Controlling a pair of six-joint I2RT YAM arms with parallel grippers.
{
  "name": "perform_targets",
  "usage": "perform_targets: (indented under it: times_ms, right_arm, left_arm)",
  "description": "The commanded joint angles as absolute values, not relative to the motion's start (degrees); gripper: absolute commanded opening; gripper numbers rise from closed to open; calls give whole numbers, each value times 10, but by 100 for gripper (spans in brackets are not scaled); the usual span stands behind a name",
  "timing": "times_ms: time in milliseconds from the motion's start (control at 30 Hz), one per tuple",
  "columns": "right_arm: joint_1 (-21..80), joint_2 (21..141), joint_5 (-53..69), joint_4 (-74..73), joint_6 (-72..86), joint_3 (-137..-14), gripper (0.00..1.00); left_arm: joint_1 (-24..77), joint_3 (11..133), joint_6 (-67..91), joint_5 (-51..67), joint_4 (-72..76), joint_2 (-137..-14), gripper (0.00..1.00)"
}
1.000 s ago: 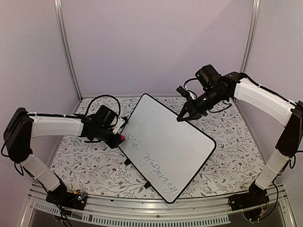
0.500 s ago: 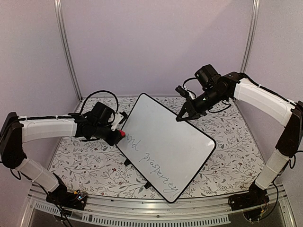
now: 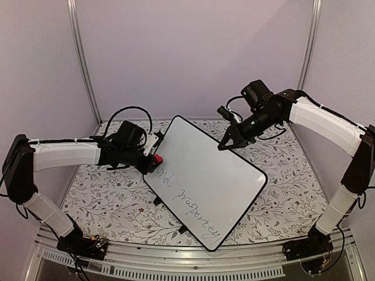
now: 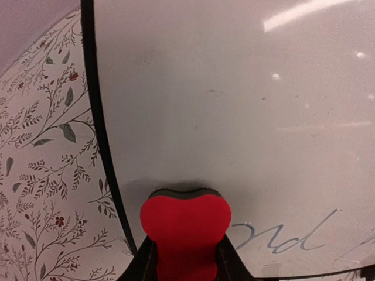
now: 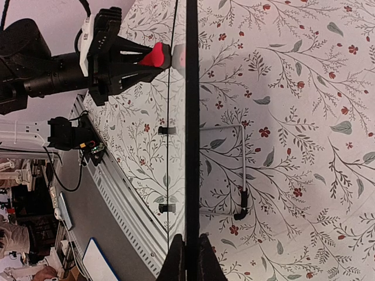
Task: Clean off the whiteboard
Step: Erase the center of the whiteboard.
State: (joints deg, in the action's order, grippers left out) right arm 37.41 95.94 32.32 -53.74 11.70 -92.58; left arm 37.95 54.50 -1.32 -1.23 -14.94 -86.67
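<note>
The whiteboard stands tilted on its feet in the middle of the table, with dark cursive writing along its lower left part. My left gripper is shut on a red eraser, whose dark pad presses on the board near its left rim, just left of the writing. My right gripper is shut on the whiteboard's black top rim, seen edge-on in the right wrist view, where the red eraser also shows at the far end.
A floral cloth covers the table. A wire stand props the board from behind. The metal front rail runs along the near edge. Purple walls enclose the back and sides.
My left gripper has carried the eraser up and to the right along the board's left edge. The right arm and the board have stayed still.
</note>
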Motion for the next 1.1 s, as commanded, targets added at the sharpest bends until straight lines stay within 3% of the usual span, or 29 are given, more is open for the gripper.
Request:
perform_targets:
  times_ms: [0, 1067]
  right_arm:
    - [384, 952, 337, -535, 97, -919, 0]
    - [384, 947, 336, -535, 95, -918, 0]
  left_arm:
    - [377, 549, -16, 10, -150, -880, 0]
    - [387, 512, 35, -10, -254, -894, 0]
